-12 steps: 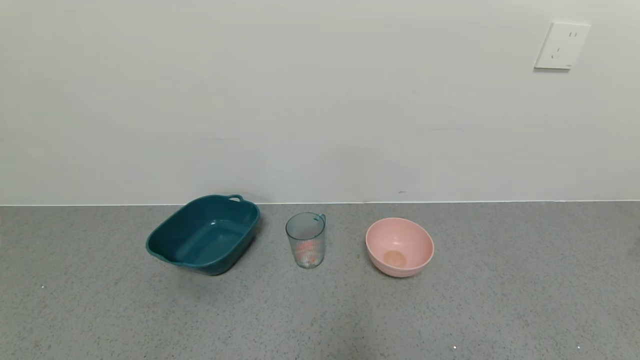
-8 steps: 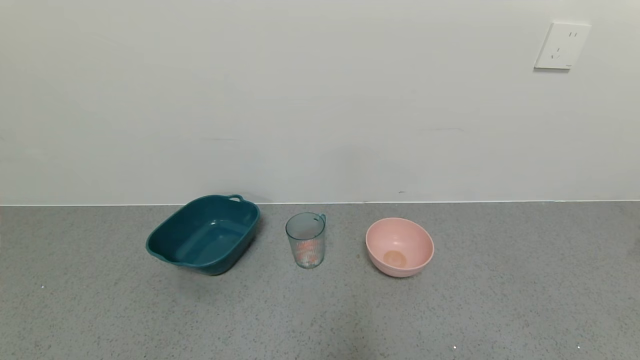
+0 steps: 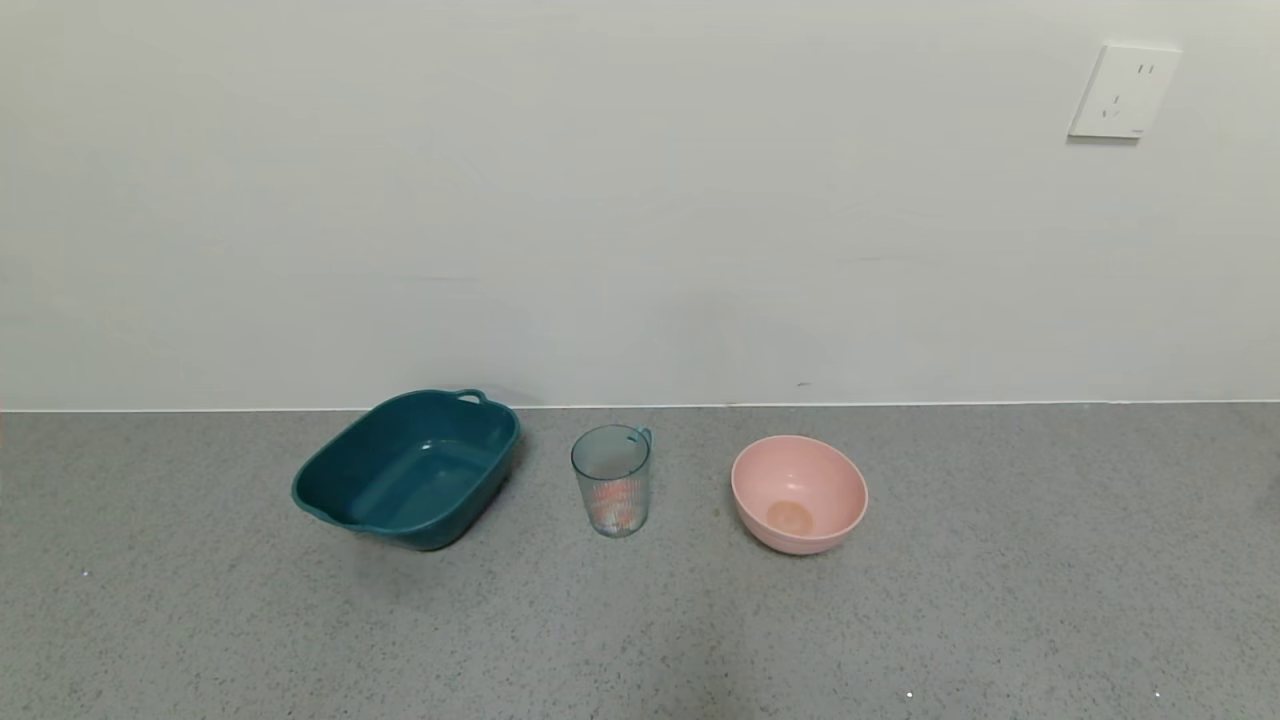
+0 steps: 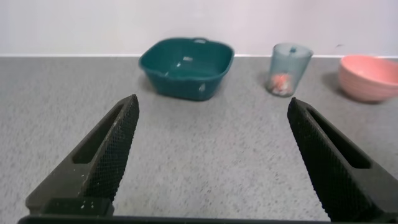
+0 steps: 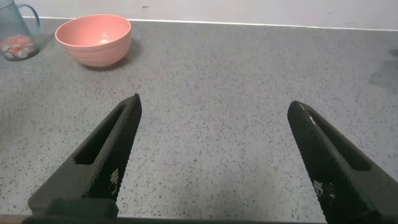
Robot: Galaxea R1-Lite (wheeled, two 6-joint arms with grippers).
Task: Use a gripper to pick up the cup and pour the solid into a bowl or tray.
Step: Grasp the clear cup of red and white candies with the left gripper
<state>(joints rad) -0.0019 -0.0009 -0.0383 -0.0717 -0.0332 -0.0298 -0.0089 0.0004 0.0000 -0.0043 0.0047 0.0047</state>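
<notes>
On the grey speckled table [image 3: 900, 620], the teal tub [image 3: 410, 470] sits left of the ribbed cup [image 3: 611, 480] holding orange-red and white pieces [image 3: 612, 512]; a pink bowl [image 3: 798, 492] stands right. Left gripper [image 4: 211, 155] and right gripper [image 5: 214, 155] hover with jaws wide apart, empty, well short of the vessels.

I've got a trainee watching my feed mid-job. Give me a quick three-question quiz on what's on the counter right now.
1. True or false: the cup lies tipped on its side.
2. Which vessel stands to the robot's left of the cup? A) the round pink bowl B) the dark teal tub C) neither
3. Fill in: the orange-red and white pieces are inside the ____.

Key
1. False; it stands upright between the two vessels, and neither the left claw nor the right claw, both open, touches it.
2. B
3. cup
</notes>
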